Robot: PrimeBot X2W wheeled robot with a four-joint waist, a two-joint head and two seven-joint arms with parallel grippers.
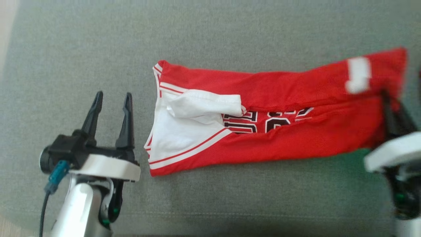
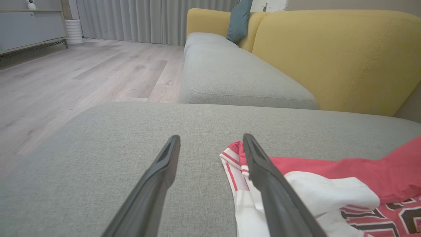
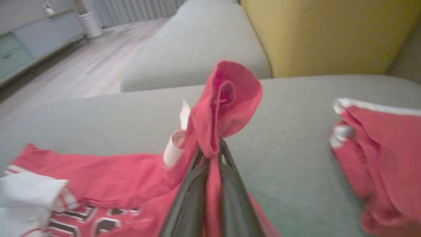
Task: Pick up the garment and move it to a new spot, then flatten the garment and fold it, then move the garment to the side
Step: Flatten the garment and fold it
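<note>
Toward the right side of the grey seat cushion (image 1: 230,33), our right gripper (image 3: 210,153) has its two long dark fingers pressed together on a pinch of the garment (image 3: 227,95). The thin red cloth bunches above the tips into a soft, hooded loop, with a small white tag curling beside it. From that pinch the garment stretches leftward across the cushion as a long, narrow, loosely folded band. It is smooth red jersey fabric, creased along its length, with blocky black numerals outlined in white half hidden in the middle fold. At its left end a wide white panel edged with red-and-white striped trim lies open, and a rumpled white flap folds over it. Just beside that end, apart from the cloth, our left gripper (image 1: 112,95) hovers with its tapered matte fingers spread wide and nothing between them. The cushion under everything is a tight, coarse grey weave. Behind it rise a mustard-yellow padded backrest (image 2: 329,56) and a teal pillow (image 2: 238,19), and a pale wood-plank floor (image 2: 82,72) lies alongside.
</note>
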